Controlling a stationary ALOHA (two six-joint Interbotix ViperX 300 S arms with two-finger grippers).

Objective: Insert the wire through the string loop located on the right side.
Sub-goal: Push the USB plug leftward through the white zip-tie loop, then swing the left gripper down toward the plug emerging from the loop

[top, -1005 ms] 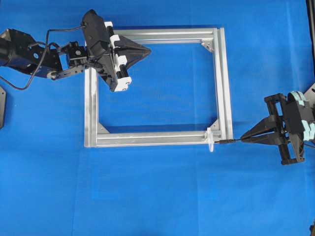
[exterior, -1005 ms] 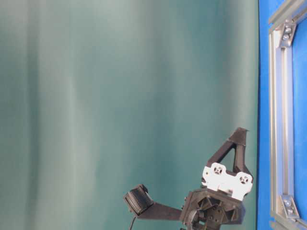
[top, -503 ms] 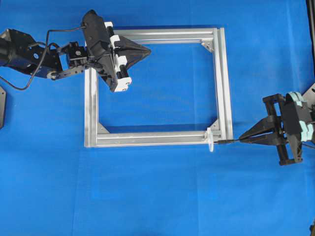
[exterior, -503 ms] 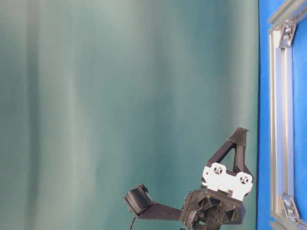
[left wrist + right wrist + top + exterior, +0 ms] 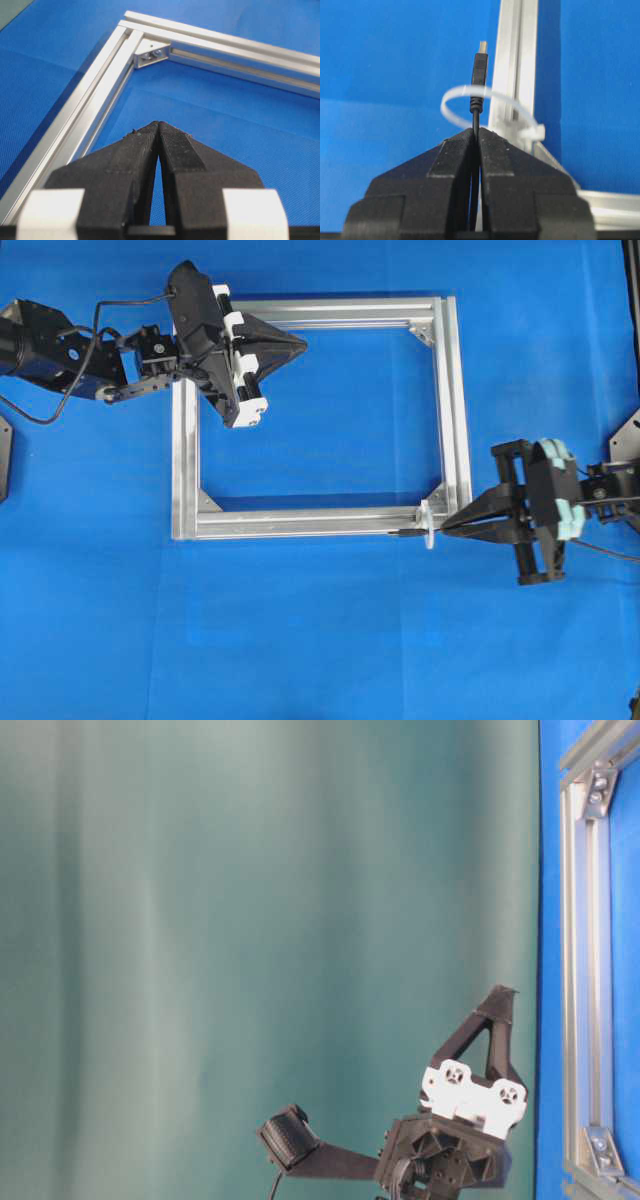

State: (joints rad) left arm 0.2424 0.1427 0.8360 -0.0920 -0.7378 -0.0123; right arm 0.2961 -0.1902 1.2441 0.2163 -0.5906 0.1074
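Observation:
The thin black wire [image 5: 479, 65] is pinched in my right gripper [image 5: 476, 129], which is shut on it just behind the plug. The plug tip [image 5: 405, 533] pokes through the white string loop [image 5: 427, 527] at the lower right corner of the silver frame [image 5: 300, 523]. In the right wrist view the string loop [image 5: 460, 91] rings the plug's base. My right gripper [image 5: 447, 531] sits right beside the loop, to its right. My left gripper [image 5: 300, 341] is shut on nothing and hovers over the frame's upper left; its tips [image 5: 158, 123] meet above the blue mat.
A silver corner bracket [image 5: 152, 52] lies ahead of the left gripper. The table-level view shows the left gripper [image 5: 498, 992] beside the frame bar [image 5: 585, 920]. Blue mat [image 5: 330, 640] surrounds the frame. Thick black arm cables trail at the far left [image 5: 60, 405].
My right gripper has moved left with the wire. The plug, which was just right of the loop, now reaches through it. The left arm has not moved.

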